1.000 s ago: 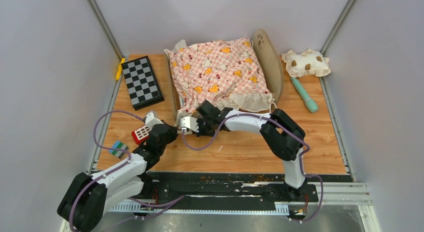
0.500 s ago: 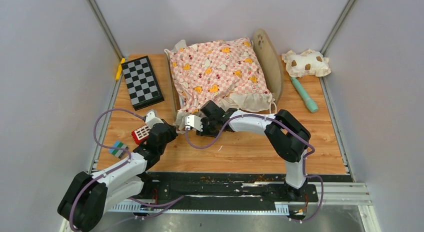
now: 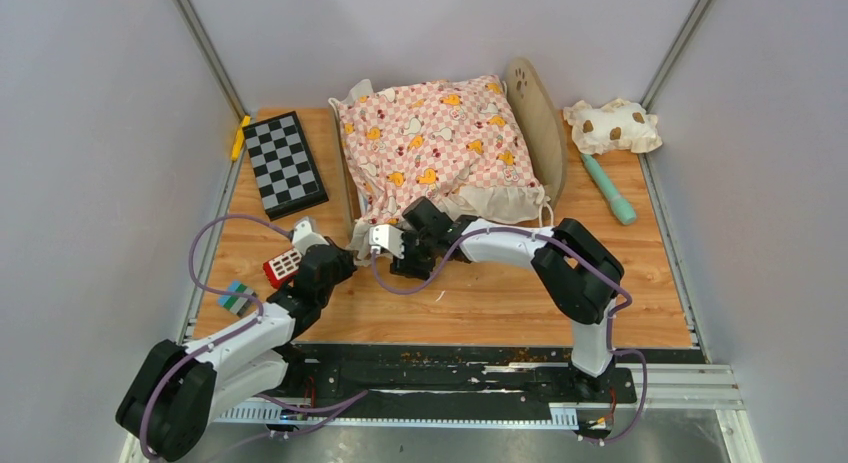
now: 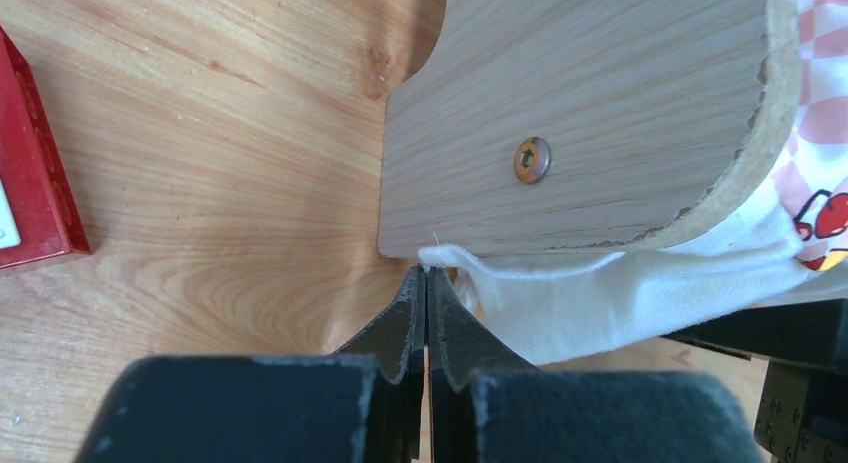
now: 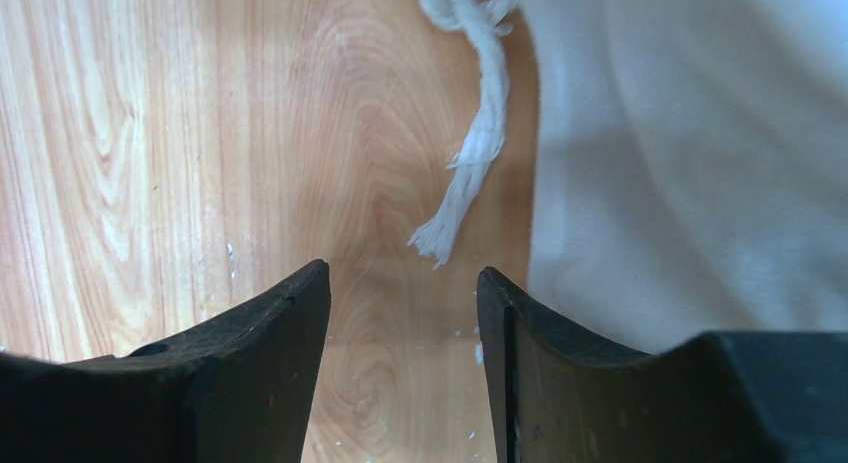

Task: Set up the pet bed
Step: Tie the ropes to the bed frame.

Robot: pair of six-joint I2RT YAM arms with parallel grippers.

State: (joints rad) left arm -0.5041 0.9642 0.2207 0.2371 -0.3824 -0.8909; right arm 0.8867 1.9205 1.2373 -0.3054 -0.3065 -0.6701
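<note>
Standing at the back of the wooden table (image 3: 500,298), the light-wood pet bed (image 3: 537,123) carries a pink checkered ruffled cushion (image 3: 430,133). The left gripper (image 4: 427,273) is pressed closed at its footboard, perhaps nipping the white ruffle; the right gripper (image 5: 402,273) gapes.

Chessboard (image 3: 285,164) lying near far-left corner of desk (image 3: 480,303), yellow piece (image 3: 240,136) sitting beside it at left edge; red block (image 3: 282,268), green-blue block (image 3: 237,296) resting further down left edge; spotted pillow (image 3: 612,125) lying in far-right corner, teal tool (image 3: 609,188) lying beside it
</note>
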